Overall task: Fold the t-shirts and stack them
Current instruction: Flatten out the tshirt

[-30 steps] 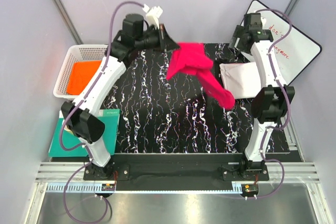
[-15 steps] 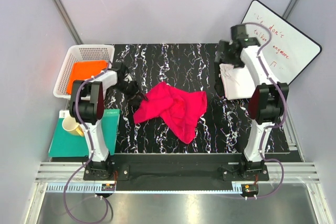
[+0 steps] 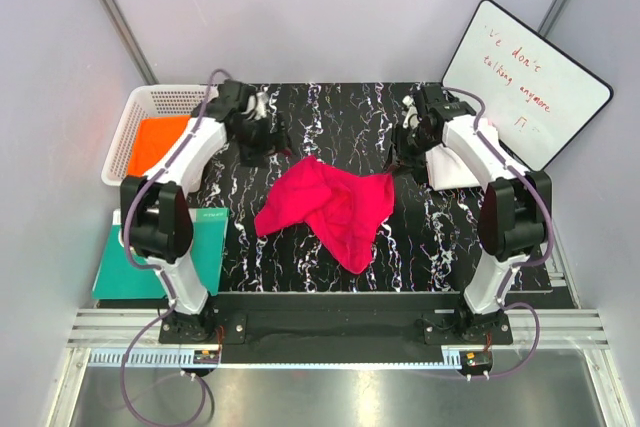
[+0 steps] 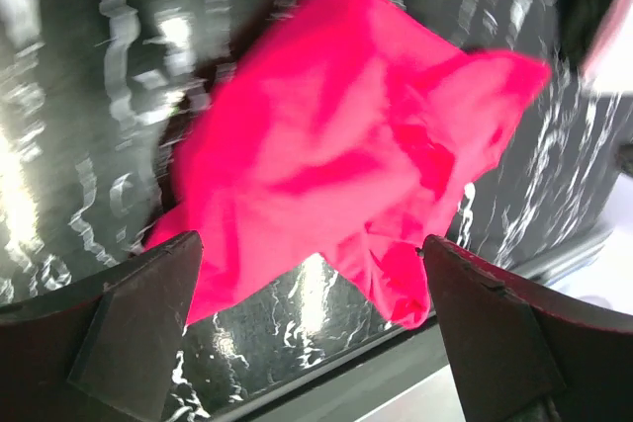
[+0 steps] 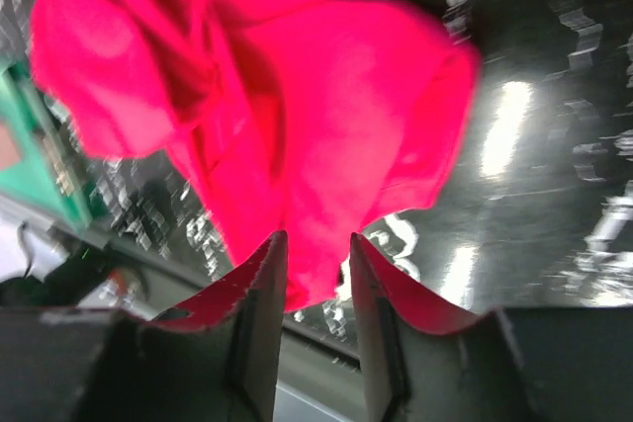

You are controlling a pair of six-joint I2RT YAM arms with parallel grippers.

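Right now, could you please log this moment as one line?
pink shirt: crumpled on mat | left pincer: open, empty | right pincer: part open, empty

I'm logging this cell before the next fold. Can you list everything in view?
crimson-pink t-shirt: one, crimson-pink, crumpled at the mat's middle
orange t-shirt: one, bright orange, in the basket
white t-shirt: one, white, at the mat's right side, partly under the right arm
basket: one, white, far left beside the mat
mat: one, black with white veins, between the arms
board: one, teal-green, near left beside the mat
whiteboard: one, white with red writing, far right
left gripper: one, dark, far-left of the crimson-pink t-shirt, jaws wide open, empty
right gripper: one, dark, far-right of that shirt, jaws narrowly parted; grip unclear
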